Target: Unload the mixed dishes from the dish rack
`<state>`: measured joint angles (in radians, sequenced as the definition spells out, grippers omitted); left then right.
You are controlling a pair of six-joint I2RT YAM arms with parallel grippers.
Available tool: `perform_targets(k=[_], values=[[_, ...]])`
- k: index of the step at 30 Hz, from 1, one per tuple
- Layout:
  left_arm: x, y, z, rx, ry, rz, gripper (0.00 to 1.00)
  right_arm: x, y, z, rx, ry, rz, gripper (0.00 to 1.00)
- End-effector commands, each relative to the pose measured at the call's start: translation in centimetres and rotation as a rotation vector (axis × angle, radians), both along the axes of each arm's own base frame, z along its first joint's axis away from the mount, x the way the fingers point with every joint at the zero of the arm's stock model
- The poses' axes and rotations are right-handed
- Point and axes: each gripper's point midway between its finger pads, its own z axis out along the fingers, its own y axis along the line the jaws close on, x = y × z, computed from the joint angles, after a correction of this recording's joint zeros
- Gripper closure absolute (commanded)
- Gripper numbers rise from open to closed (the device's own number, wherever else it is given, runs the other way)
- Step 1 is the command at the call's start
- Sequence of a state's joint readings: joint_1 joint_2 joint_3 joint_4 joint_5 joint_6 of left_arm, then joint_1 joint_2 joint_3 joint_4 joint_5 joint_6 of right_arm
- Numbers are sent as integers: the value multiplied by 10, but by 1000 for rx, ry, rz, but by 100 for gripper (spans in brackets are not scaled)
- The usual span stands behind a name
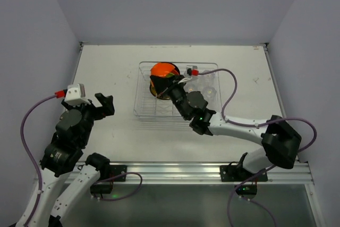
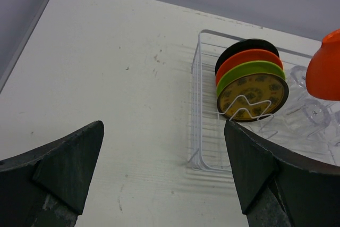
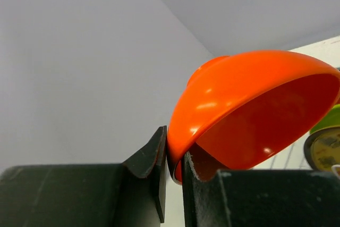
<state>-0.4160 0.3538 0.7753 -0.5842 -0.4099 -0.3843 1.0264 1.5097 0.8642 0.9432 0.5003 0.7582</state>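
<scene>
The right gripper [image 3: 172, 155] is pinching the rim of the small orange bowl [image 3: 249, 104], its jaws nearly closed on it, and is holding the bowl tilted in the air over the dish rack [image 2: 194, 110]. Four plates [image 2: 251, 78] are standing on edge in the rack's left part, with clear tumblers [image 2: 313, 114] sitting in its right part. The left gripper [image 2: 164, 150] is hanging wide open and empty, well left of the rack.
</scene>
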Motion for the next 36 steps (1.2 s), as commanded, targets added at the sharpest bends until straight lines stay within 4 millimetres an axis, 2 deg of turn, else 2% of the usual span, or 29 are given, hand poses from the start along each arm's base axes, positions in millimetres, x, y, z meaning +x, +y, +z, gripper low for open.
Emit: perform_targets(k=[1, 2, 3, 4, 5, 6, 7, 8, 9, 10, 11, 13, 15, 16, 18, 20, 24, 26, 30, 32, 35, 36], values=[[1, -4, 46, -47, -22, -4, 0, -19, 12, 19, -337, -171, 113, 100], [4, -12, 51, -48, 4, -37, 0, -28, 17, -1, -502, -201, 186, 100], [-2, -13, 87, -81, -55, -58, 0, -36, 19, -5, -582, -234, 232, 100], [-4, -16, 98, -86, -58, -79, 0, -45, 16, -17, -699, -233, 288, 100], [0, -29, 107, -89, -45, -139, 0, -51, 13, -24, -836, -304, 309, 100], [0, -37, 119, -84, -53, -180, 0, -66, 15, -33, -938, -327, 341, 100], [-5, -41, 142, -98, -81, -217, 0, -73, 5, -49, -1099, -323, 367, 100], [6, -60, 139, -81, -30, -288, 0, -80, 1, -61, -1279, -380, 346, 100], [9, -69, 141, -72, -12, -330, 0, -83, -4, -66, -1391, -397, 320, 100], [10, -77, 145, -68, 9, -371, 0, -83, -16, -79, -1523, -400, 291, 100], [22, -96, 130, -56, 93, -443, 0, -82, -21, -88, -1667, -458, 278, 100], [25, -114, 118, -42, 162, -530, 0, -96, -32, -104, -1839, -532, 352, 100], [36, -125, 93, -24, 248, -563, 0, -110, -29, -103, -1844, -596, 431, 100], [36, -128, 83, -19, 284, -582, 0, -126, -22, -109, -1809, -649, 552, 100], [35, -137, 61, -18, 352, -625, 0, -136, -21, -96, -1777, -789, 604, 100], [28, -140, 51, -19, 377, -660, 0, -144, -19, -99, -1777, -923, 643, 100], [16, -145, 15, 4, 466, -713, 0, -147, -16, -90, -1774, -1008, 666, 100], [11, -150, 2, 9, 501, -743, 0, -146, -11, -96, -1794, -1031, 712, 100], [9, -155, -6, 13, 510, -756, 0, -144, 1, -88, -1743, -1058, 772, 100], [11, -155, -9, 20, 521, -752, 0, -140, 3, -93, -1777, -1064, 780, 100], [17, -145, -26, 71, 565, -684, 0, -128, 7, -87, -1821, -1081, 738, 100], [18, -141, -33, 86, 584, -657, 1, -122, 9, -78, -1833, -1095, 689, 100]])
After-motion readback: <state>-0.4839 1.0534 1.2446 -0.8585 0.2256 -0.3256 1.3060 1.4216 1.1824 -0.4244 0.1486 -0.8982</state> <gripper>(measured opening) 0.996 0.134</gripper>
